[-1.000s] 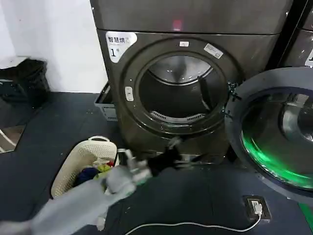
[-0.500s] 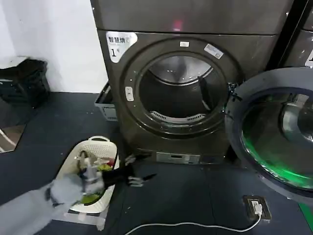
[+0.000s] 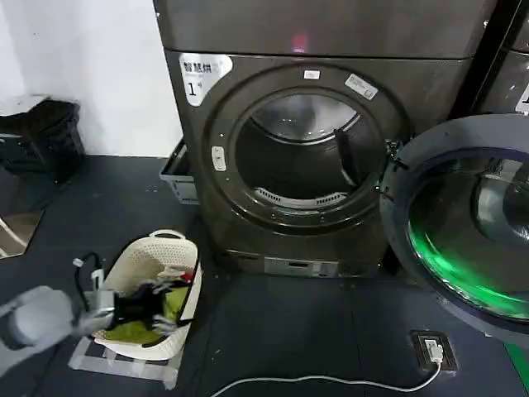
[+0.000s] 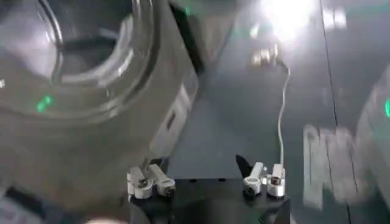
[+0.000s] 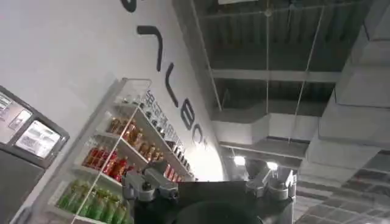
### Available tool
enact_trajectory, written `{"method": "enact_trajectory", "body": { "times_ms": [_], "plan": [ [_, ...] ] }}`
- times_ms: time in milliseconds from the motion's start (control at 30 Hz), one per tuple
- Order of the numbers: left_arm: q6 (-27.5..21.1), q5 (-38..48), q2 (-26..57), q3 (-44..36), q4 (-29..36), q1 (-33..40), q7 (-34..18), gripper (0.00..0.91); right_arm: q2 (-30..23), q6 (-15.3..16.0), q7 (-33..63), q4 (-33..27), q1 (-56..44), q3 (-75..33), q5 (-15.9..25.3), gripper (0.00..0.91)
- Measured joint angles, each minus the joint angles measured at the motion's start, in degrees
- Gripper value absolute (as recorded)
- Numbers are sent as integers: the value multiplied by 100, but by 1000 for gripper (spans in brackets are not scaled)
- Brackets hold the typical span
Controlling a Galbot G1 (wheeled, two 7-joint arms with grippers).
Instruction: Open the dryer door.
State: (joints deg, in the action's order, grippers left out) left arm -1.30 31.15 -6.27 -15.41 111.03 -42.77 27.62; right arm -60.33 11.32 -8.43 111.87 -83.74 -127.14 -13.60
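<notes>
Dark floor [image 3: 314, 331], white wall at left, a white cable [image 3: 331, 382] trailing to a floor socket. Dryer with the "1" sticker [image 3: 201, 76] stands ahead, drum mouth exposed. The dryer door [image 3: 463, 223] is swung fully open to the right, grey inner side and glass facing out, green glow in the glass. Left end effector [image 3: 161, 304] hangs low over the white laundry basket [image 3: 157, 256], well apart from the door; fingers seemingly apart, though blurred. Right end effector [image 5: 207, 185] points up at a ceiling; fingers spread apart.
</notes>
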Motion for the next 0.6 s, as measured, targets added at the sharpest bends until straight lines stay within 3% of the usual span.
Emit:
{"method": "enact_trajectory", "body": {
  "times_ms": [600],
  "plan": [
    [-678,-776,536,428,-860,-26,457,907,-33,-5,-21,21,17,27,-7,907]
  ]
}}
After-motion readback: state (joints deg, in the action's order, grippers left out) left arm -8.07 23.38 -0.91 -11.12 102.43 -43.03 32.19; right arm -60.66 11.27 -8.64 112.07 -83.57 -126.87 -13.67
